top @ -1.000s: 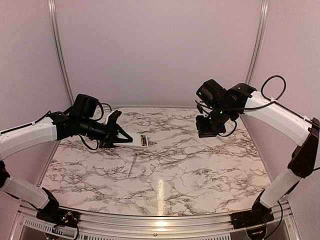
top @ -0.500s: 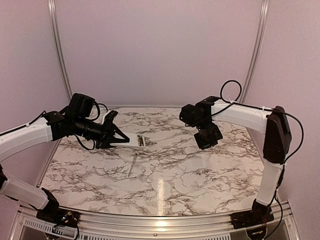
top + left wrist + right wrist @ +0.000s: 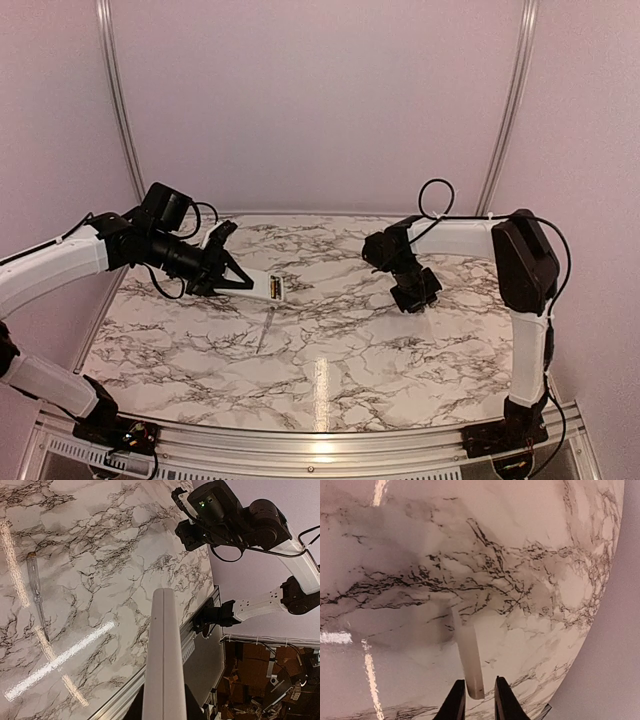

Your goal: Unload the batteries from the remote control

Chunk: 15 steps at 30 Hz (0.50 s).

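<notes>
My left gripper (image 3: pixel 238 277) is shut on the slim white remote control (image 3: pixel 262 286) and holds it above the table's left half. The open recess (image 3: pixel 276 288) at its free end shows dark and gold; I cannot tell the batteries apart there. In the left wrist view only the remote's plain white back (image 3: pixel 162 655) shows. My right gripper (image 3: pixel 417 296) is low over the table at right. In the right wrist view its jaws (image 3: pixel 475 700) stand slightly apart, with the end of a small flat white piece (image 3: pixel 467 655) between them and a gap on each side.
A long thin grey rod (image 3: pixel 265 328) lies on the marble table (image 3: pixel 380 360) below the remote; it also shows in the left wrist view (image 3: pixel 36 582). The table's right rim (image 3: pixel 605 605) runs straight, well away from the right gripper. Metal rails run along the near edge.
My right arm has swung in and down from high at the right to just above the table. My left gripper has shifted the remote slightly left.
</notes>
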Available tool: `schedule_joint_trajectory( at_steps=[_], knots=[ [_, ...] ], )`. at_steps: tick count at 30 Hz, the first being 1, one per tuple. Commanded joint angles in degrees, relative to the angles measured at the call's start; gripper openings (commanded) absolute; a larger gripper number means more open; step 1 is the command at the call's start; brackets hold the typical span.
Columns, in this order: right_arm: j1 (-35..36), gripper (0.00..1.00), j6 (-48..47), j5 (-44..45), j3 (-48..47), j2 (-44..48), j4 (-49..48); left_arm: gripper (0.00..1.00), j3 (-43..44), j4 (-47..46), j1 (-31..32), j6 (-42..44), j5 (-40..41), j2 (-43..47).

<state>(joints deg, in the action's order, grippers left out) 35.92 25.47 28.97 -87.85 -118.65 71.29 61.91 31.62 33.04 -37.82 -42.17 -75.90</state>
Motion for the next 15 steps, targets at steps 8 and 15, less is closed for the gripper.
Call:
schedule_joint_trajectory(
  at_steps=[8,15],
  knots=[
    [-0.5,0.33,-8.1,-13.1,4.8,4.3,-12.6,0.0,3.2,1.8,-0.4,0.3,1.0,-3.5],
    [-0.5,0.44,-9.7,-22.0,6.0,12.0,-16.0,0.0,-0.2,-3.2,-0.3,-4.0,1.0,-4.0]
  ],
)
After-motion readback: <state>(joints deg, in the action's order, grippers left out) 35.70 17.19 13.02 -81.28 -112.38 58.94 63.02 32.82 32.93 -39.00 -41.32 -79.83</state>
